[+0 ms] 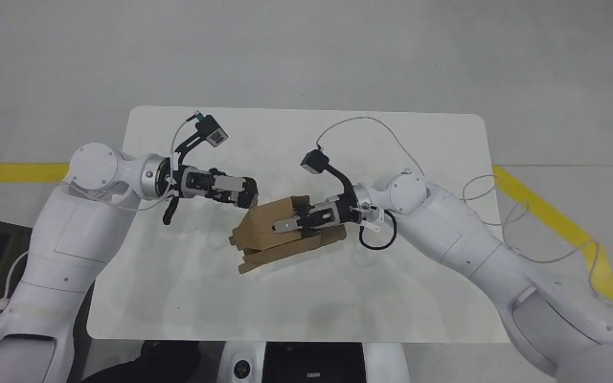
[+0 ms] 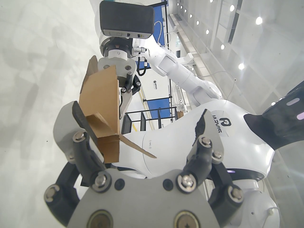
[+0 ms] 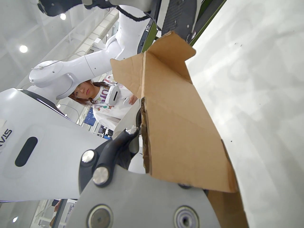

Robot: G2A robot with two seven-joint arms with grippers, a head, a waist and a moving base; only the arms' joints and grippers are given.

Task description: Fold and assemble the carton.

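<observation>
one brown carton (image 1: 273, 230) is held in the air above the middle of the white desk (image 1: 412, 287), a little toward its left edge. it is only partly folded: its panels stand at a slant and loose flaps splay out on the side toward the near edge. the right gripper (image 1: 287, 226) comes in from the right-edge side, and its pincer is clamped on an upper panel of the carton. one finger (image 2: 125, 101) lies along that panel's edge and the other is hidden behind the cardboard. the left gripper (image 1: 251, 193) hovers just beside the carton's far left corner, its pincer spread wide apart. one dark pad (image 2: 79, 116) sits right by a folded flap, though whether it touches i cannot tell. the other pad (image 2: 200, 124) is well apart from the cardboard.
</observation>
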